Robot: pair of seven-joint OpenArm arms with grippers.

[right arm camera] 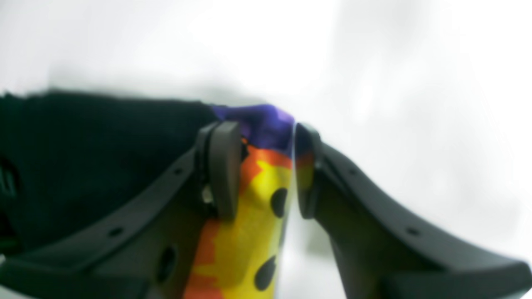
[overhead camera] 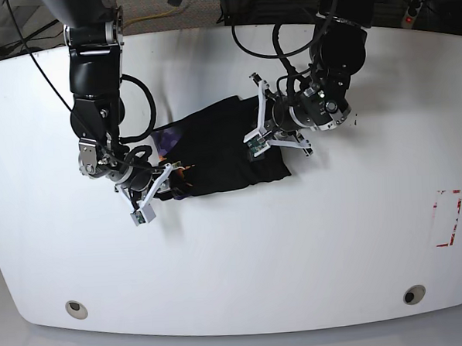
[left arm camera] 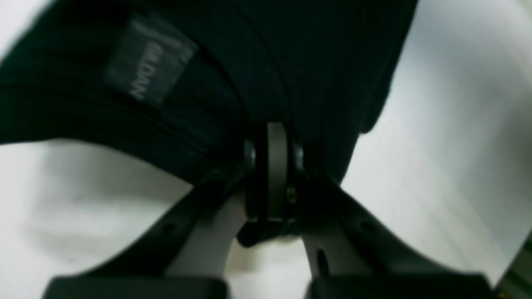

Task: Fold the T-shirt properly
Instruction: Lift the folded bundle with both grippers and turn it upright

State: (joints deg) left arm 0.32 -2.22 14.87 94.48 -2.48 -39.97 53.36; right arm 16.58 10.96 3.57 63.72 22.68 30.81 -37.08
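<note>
The black T-shirt [overhead camera: 218, 150] lies bunched in the table's middle, with a purple patch [overhead camera: 167, 136] at its left end. In the left wrist view my left gripper [left arm camera: 272, 141] is shut on a fold of the black shirt [left arm camera: 316, 62], next to a grey neck label [left arm camera: 145, 62]. In the base view this gripper [overhead camera: 262, 140] sits at the shirt's right end. My right gripper [right arm camera: 266, 137] has its pads against a purple, orange and yellow printed part of the shirt [right arm camera: 253, 199]. In the base view it [overhead camera: 172, 178] is at the shirt's lower left edge.
The white table [overhead camera: 297, 255] reaches all around the shirt. A red-outlined rectangle [overhead camera: 448, 217] is marked near its right edge. Two round holes [overhead camera: 73, 308] [overhead camera: 412, 294] sit near the front edge. Cables lie behind the far edge.
</note>
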